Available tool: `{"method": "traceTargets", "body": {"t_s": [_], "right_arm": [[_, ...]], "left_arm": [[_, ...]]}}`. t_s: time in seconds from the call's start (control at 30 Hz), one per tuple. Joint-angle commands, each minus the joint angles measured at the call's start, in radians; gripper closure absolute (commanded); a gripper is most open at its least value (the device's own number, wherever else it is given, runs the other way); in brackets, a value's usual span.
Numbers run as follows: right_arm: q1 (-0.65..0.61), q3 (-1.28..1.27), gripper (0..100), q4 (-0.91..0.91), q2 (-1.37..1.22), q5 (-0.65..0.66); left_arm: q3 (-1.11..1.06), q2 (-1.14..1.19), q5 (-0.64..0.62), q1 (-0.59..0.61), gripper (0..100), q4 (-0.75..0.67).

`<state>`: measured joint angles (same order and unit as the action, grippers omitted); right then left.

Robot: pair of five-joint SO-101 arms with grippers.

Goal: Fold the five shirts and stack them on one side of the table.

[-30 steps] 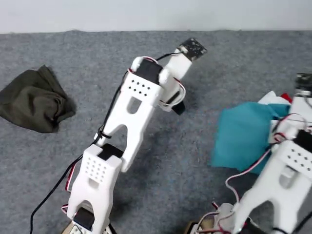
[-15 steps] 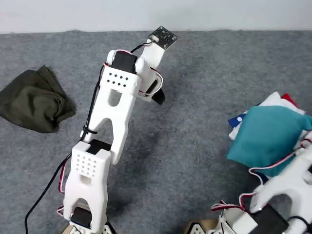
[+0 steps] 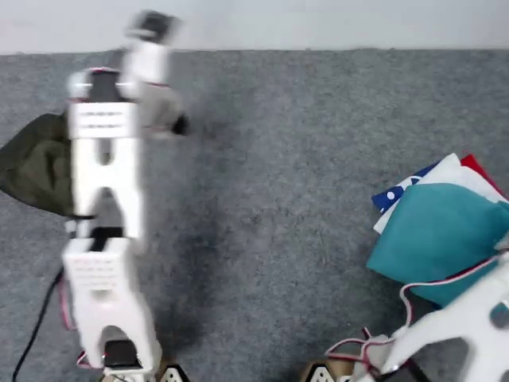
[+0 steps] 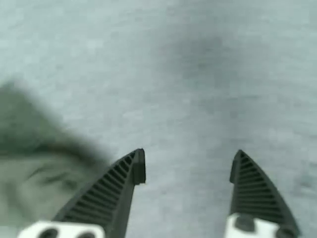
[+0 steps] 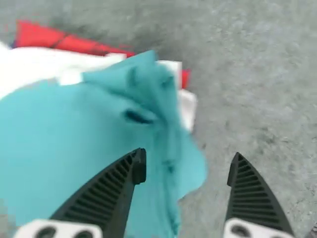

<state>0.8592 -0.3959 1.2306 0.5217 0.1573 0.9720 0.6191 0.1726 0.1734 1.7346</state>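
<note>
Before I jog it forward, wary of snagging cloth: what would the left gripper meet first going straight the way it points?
Probably bare grey table cover: the left gripper points at it, with the dark green shirt off beside one finger.

wide bare table (image 3: 286, 199) between olive shirt (image 3: 32, 171) and shirt stack (image 3: 437, 231).

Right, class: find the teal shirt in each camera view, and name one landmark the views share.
High view: teal shirt at the right edge, over a red shirt.
Right wrist view: teal shirt below the right gripper, over that red shirt.
Left wrist view: a dark shirt by the left gripper instead.
Shared landmark: the grey table cover.
</note>
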Motion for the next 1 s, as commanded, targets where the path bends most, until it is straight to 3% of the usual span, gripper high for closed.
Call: {"method": "traceTargets", "body": {"t_s": [0.0,0.2,0.37,0.47,0.53,0.67,0.83,0.97], "right_arm": [[-0.097,0.044,73.1,0.059,0.09,-0.008],[-0.262,0.046,73.1,0.11,0.16,-0.008],[-0.286,0.046,73.1,0.13,0.206,-0.008],[-0.286,0.04,73.2,0.13,0.228,-0.008],[-0.288,0.04,73.2,0.131,0.228,-0.008],[-0.288,0.04,73.2,0.131,0.225,-0.008],[-0.288,0.038,73.2,0.131,0.228,-0.008],[-0.286,0.028,73.2,0.147,0.231,-0.008]], "left_arm": [[0.008,-0.009,-0.068,0.255,72,0.015],[0.01,0.227,-0.101,0.417,72,-0.147],[0.01,0.459,-0.1,0.425,72,-0.287],[0.041,0.526,-0.1,0.402,73,-0.282],[0.099,0.526,-0.1,0.351,79,-0.216],[0.363,0.473,-0.101,0.207,98,-0.023],[0.693,0.259,-0.103,-0.014,99,0.025],[0.674,-0.014,-0.103,-0.232,99,0.025]]}}
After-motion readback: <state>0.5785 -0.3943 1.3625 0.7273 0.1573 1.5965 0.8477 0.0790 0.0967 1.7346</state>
